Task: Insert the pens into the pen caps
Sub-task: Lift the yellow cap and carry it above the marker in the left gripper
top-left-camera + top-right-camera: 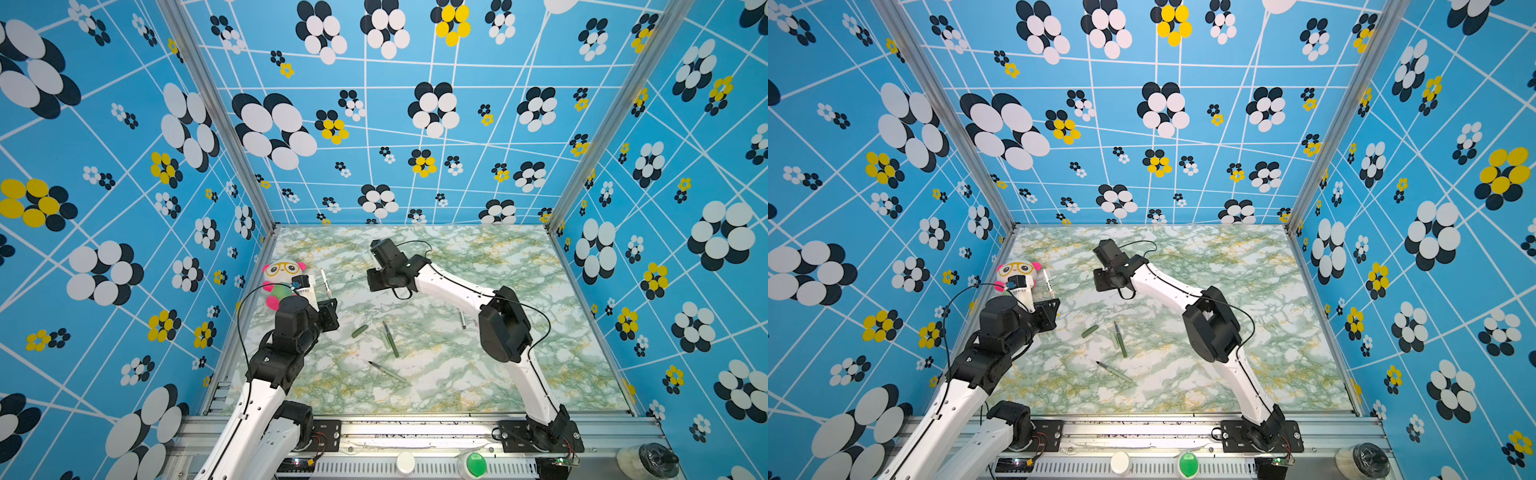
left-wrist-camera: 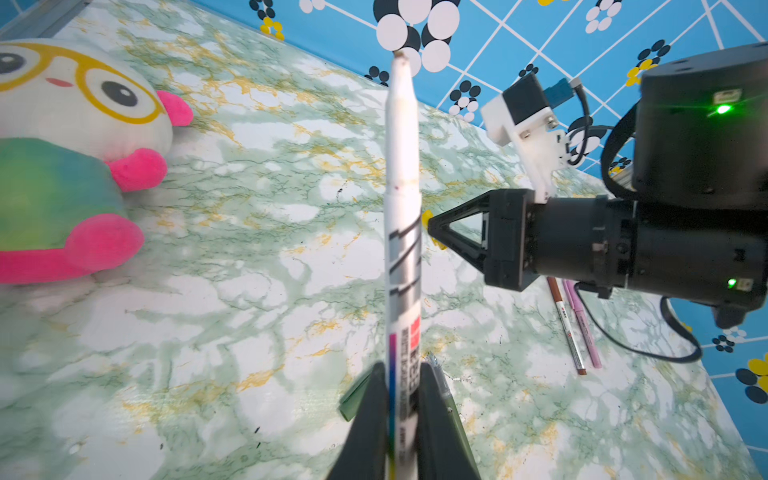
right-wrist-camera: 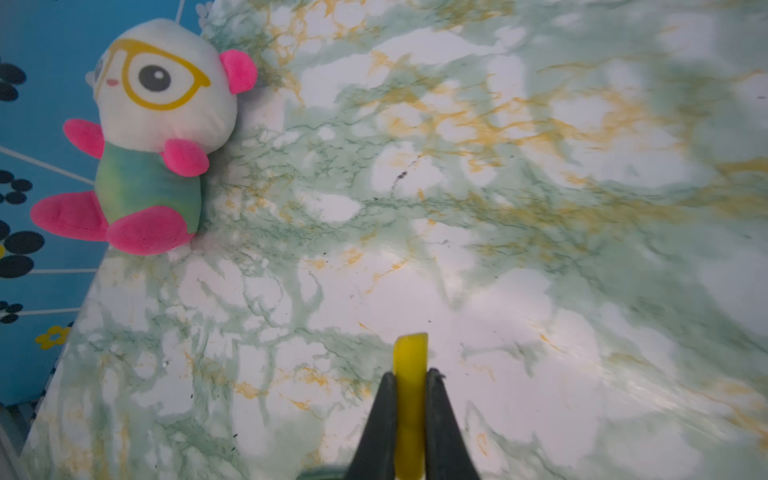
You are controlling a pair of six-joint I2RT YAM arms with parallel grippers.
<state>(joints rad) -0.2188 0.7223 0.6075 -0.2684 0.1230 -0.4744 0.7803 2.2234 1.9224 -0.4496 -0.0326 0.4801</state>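
White-barrelled pen point(image 1: 326, 284) stands clamped by its lower barrel in the left gripper point(image 2: 401, 374), just right of the plush toy point(image 1: 277, 279) at the left edge of the table point(image 1: 457, 374). Its long axis runs up and away toward the back wall, with the bare tip at the free end. Further right, the right gripper point(image 3: 410, 378) is pinched on the yellow cap point(image 3: 410, 357), which juts past the fingertips. In the left wrist view the cap sits beside the pen's mid-barrel, not its tip, and the axes look crossed. To cap it well, I judge the cap's mouth should line up with the tip, then slide on straight. Nearer the front, a dark green cap point(image 1: 360, 331), a dark green pen point(image 1: 392, 343) and a pale green pen point(image 1: 388, 371) lie loose.
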